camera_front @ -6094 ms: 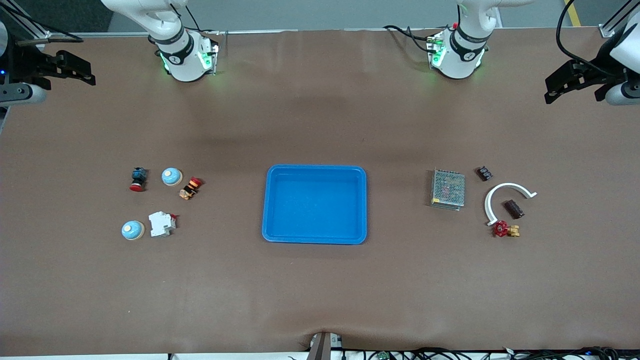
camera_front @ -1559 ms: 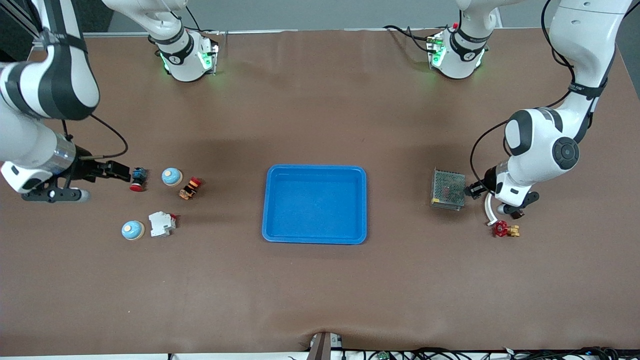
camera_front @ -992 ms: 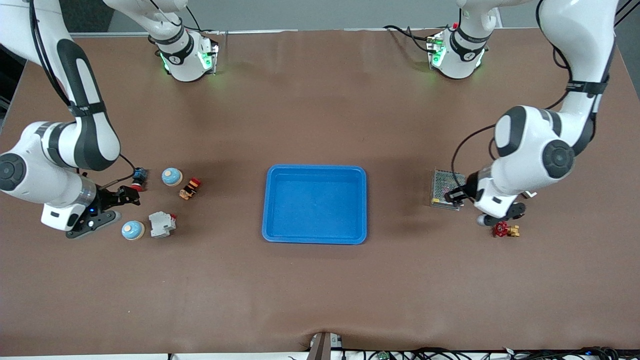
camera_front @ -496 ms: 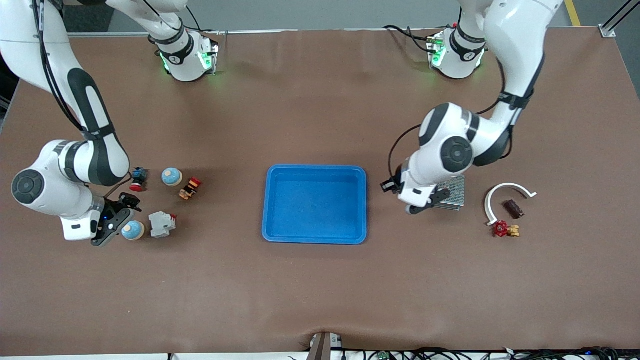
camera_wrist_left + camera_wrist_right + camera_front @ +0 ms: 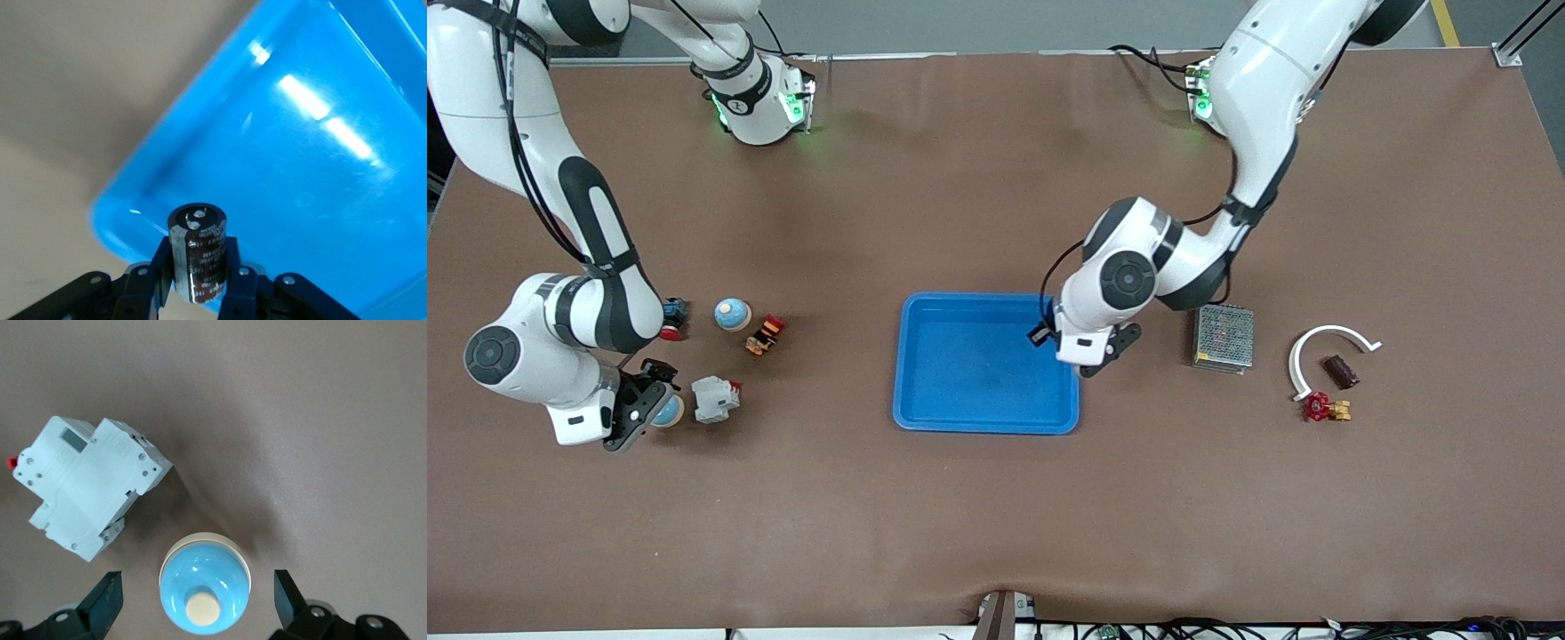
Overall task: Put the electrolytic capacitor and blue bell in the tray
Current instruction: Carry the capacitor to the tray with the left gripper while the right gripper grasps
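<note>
The bright-blue tray [image 5: 985, 418] lies at the table's middle. My left gripper [image 5: 1042, 336] is shut on a dark brown electrolytic capacitor [image 5: 198, 257] and holds it over the tray's corner toward the left arm's end; the tray floor [image 5: 300, 160] fills much of the left wrist view. My right gripper [image 5: 656, 407] is open and straddles a blue bell [image 5: 670, 412] with a cream button. In the right wrist view the bell [image 5: 205, 590] sits between the fingers [image 5: 103, 603], not touched. A second blue bell [image 5: 731, 313] stands farther from the camera.
A white circuit breaker [image 5: 713, 398] lies right beside the straddled bell, also in the right wrist view [image 5: 90, 487]. A red-capped switch [image 5: 669, 331] and an orange button [image 5: 765, 334] lie near the second bell. A mesh box [image 5: 1224, 336], white arc [image 5: 1325, 342], dark part [image 5: 1339, 372] and red valve [image 5: 1323, 408] lie toward the left arm's end.
My left gripper has carried the capacitor from beside the mesh box to over the tray. My right gripper has moved onto the bell nearer the camera and now straddles it.
</note>
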Available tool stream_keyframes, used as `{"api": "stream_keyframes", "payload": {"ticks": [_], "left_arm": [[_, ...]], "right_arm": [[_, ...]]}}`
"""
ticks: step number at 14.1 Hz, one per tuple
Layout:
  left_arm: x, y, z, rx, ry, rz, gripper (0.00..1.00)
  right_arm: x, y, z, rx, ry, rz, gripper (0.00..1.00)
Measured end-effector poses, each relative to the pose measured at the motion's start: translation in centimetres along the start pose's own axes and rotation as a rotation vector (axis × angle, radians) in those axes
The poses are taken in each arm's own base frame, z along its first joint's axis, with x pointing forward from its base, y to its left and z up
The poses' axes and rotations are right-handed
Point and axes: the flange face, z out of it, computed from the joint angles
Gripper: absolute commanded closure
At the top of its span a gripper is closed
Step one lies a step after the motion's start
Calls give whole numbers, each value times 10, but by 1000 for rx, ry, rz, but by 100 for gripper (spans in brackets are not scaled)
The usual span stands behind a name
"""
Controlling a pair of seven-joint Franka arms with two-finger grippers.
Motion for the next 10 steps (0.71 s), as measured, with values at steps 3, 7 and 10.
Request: {"api": "stream_keyframes", "payload": {"ticks": [3, 7, 10], "left_arm": [[1, 4, 31, -19, -4, -36, 100], [3, 1, 54, 4, 27, -40, 100], [4, 1, 55, 15, 42, -44, 19]], "right_arm": [[-4, 2, 5, -1, 0, -19, 0], [-20, 7, 13, 11, -6, -29, 0], [-22, 6, 22, 16, -7, -29, 0]]}}
